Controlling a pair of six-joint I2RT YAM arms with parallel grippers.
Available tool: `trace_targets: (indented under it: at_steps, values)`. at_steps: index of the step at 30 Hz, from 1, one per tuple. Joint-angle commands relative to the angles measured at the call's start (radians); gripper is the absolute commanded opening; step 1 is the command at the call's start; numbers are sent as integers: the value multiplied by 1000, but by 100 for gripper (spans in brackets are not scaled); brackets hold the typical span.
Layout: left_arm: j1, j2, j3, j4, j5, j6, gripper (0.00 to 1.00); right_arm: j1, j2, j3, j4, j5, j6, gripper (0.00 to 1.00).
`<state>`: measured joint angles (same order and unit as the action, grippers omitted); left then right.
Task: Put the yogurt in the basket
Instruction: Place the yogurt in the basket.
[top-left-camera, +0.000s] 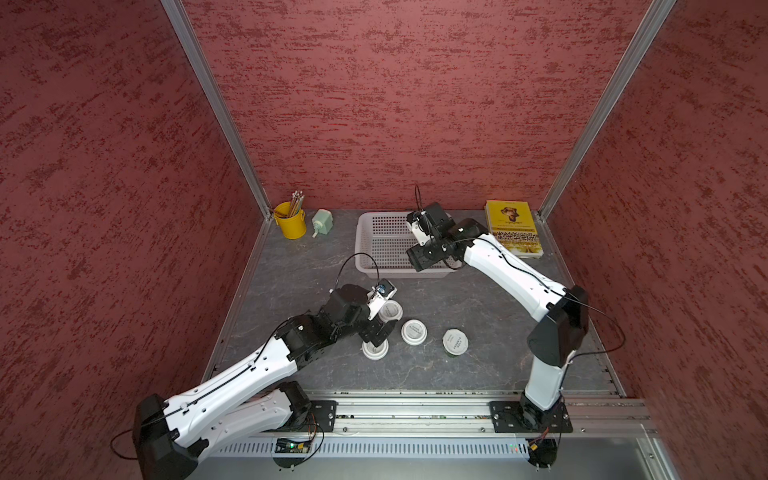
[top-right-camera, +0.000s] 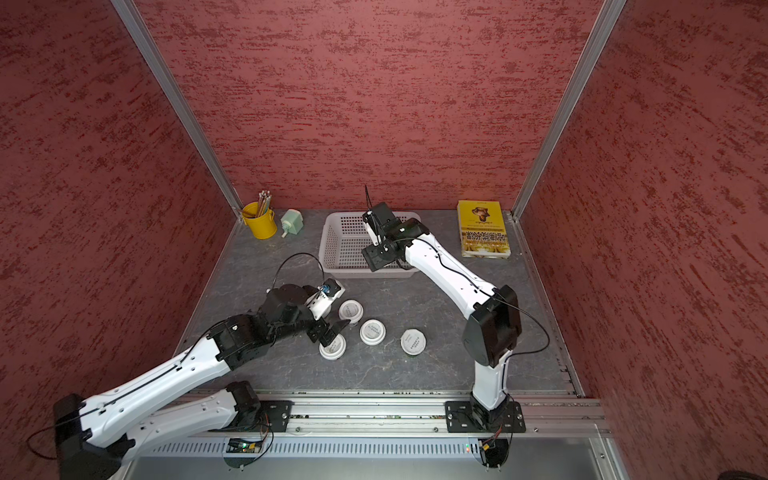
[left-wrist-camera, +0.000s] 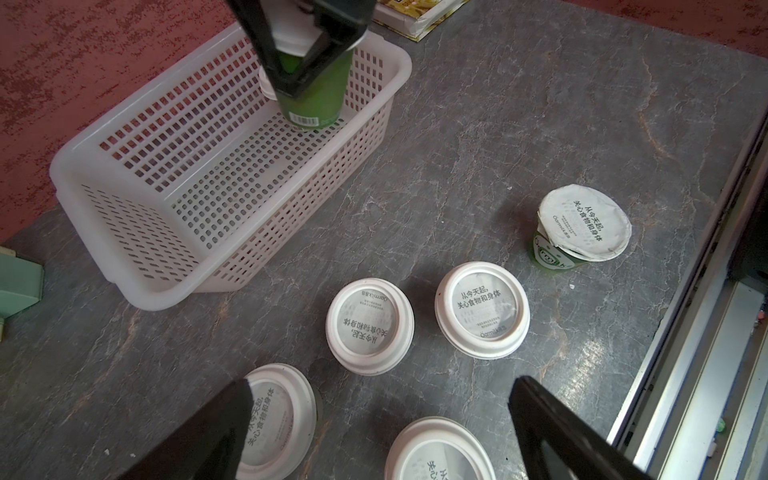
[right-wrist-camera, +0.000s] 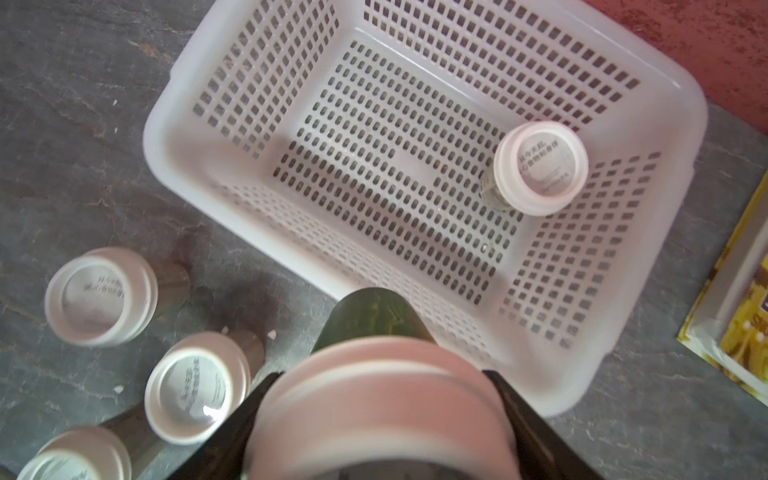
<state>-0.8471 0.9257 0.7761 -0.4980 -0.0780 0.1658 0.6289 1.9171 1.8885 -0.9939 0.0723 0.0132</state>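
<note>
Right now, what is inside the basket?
One yogurt cup stands upright near a corner of the basket. The right fingers hold a second cup over it. The right arm hides part of the basket floor in both top views.

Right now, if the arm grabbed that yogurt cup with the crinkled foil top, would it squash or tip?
Probably softer on top than its neighbours: the foil-topped cup lacks the white cap on the capped cup. Its top is wider than its green body, so a push might tip it. The foil edge looks crinkled; a hard squeeze could leak.
</note>
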Motion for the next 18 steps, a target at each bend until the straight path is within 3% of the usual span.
trace_targets:
  at_steps: [1, 11, 18]
  values:
    - [5, 7, 21, 34, -9, 9, 100, -28, 113, 133, -60, -12, -43, 74]
    - [50, 34, 19, 58, 5, 22, 100, -61, 422, 537, -120, -3, -69, 74]
    - [75, 57, 16, 65, 30, 21, 100, -90, 507, 624, -97, -6, -97, 74]
